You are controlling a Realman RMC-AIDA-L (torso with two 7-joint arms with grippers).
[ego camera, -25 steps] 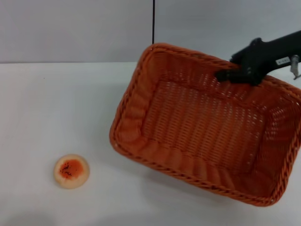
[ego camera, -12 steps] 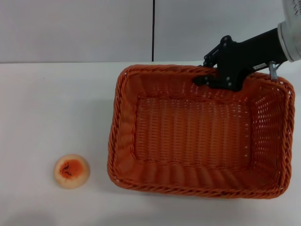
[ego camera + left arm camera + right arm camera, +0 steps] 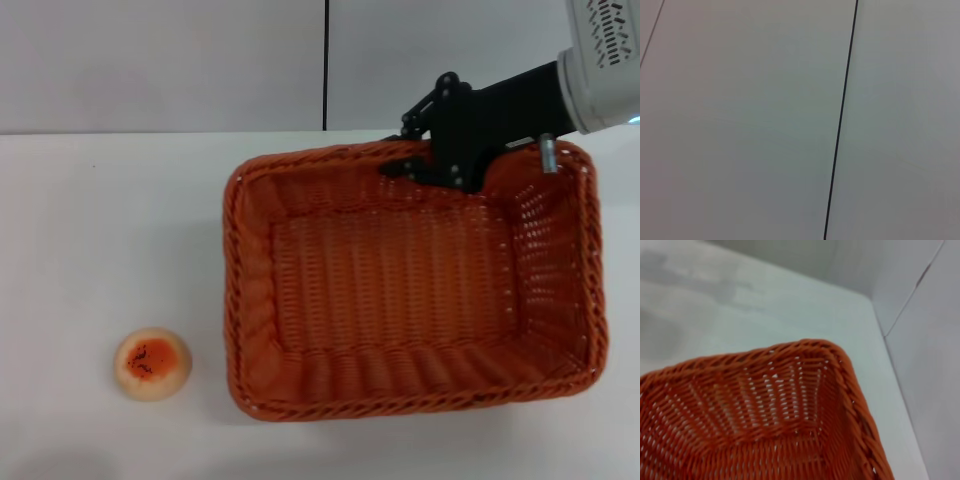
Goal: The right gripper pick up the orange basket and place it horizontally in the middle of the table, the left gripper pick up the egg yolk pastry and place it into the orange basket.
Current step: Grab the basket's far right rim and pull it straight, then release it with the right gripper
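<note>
The orange basket [image 3: 246, 300] hangs empty just over the white table [image 3: 100, 220], its long side running left to right, right of the table's middle. My right gripper [image 3: 410, 166] is at the basket's far rim, shut on the braided edge. In the right wrist view one corner of the orange basket [image 3: 790, 405] fills the lower part, with the table [image 3: 740, 305] behind it. The egg yolk pastry [image 3: 152, 364] sits alone at the near left, well apart from the basket. My left gripper is out of view; its wrist view holds only a grey wall.
A grey wall with a black vertical seam [image 3: 326, 65] stands behind the table's far edge. The same kind of seam [image 3: 840, 125] crosses the left wrist view. Bare tabletop lies between pastry and basket.
The basket has swung from a tilted, skewed pose to hanging level and square, then moved left. My right gripper moved left with it, holding the far rim. The pastry stayed put.
</note>
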